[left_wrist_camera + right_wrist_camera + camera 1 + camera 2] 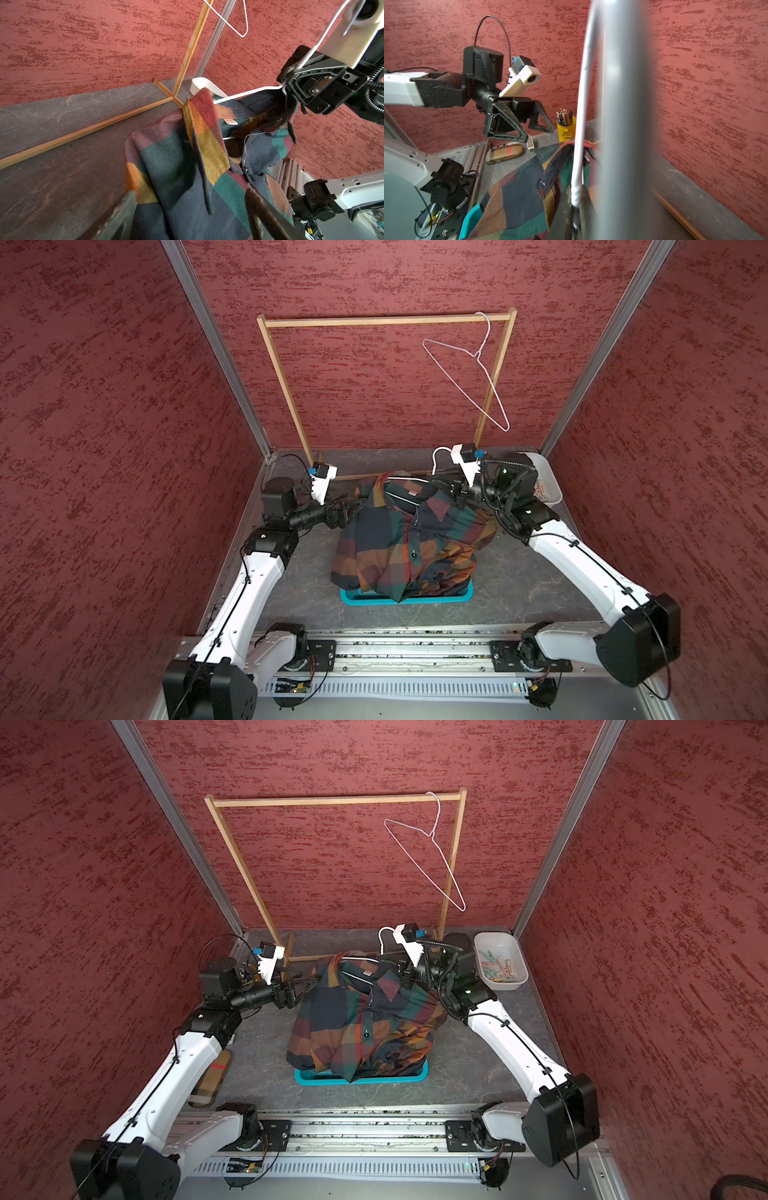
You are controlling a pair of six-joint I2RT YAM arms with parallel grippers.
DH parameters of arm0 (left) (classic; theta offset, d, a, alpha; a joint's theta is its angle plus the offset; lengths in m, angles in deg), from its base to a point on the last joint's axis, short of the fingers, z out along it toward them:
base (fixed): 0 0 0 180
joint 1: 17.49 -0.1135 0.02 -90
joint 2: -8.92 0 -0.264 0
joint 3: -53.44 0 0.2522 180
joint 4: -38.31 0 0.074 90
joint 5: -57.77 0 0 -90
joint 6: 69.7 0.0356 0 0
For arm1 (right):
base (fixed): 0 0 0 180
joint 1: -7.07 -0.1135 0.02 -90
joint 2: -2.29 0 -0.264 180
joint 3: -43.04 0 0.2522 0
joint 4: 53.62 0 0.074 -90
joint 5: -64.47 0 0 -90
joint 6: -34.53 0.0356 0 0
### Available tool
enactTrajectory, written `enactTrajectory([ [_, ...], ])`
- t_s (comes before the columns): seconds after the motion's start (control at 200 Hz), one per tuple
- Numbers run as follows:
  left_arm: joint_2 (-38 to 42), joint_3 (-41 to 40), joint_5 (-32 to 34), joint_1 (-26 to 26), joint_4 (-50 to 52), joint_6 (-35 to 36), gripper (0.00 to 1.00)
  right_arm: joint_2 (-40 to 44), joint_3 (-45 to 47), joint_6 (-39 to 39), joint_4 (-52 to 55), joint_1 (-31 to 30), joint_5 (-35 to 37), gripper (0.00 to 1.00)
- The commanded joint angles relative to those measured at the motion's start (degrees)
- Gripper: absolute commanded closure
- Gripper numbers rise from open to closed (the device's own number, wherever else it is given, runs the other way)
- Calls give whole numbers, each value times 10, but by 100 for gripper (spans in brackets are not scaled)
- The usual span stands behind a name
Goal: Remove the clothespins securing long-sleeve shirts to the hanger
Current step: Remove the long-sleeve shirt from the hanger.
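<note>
Hanging over a teal basket [415, 600], the plaid shirt [399, 547] droops from a white hanger [245, 95] whose neck the right claw [287, 85] clamps tight. The left claw [538, 135] stands with its fingers wide apart just beside the shirt's shoulder, gripping nothing. Pastel clothespins [500, 969] lie in a white tray [494, 935] at the far right corner of the counter [519, 585], well apart from the shirt.

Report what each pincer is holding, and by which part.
Right pincer: shut on the white shirt hanger, at its neck just below the hook. Left pincer: open, holding nothing, beside the plaid shirt.
</note>
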Motion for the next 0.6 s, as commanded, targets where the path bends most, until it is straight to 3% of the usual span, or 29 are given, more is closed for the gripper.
enactTrajectory([
  [0.0,-14,-6,-30,-11,-54,19,16,27,-9,-44,15,6,-48,100],
  [0.491,-63,4,-96,-12,-97,42,16,54,-12,-62,16,5,-112,100],
  [0.551,-72,10,-99,-7,-93,50,20,57,-10,-58,7,5,-113,100],
  [0.596,-79,19,-101,-1,-77,62,32,58,-10,-59,6,5,-111,100],
])
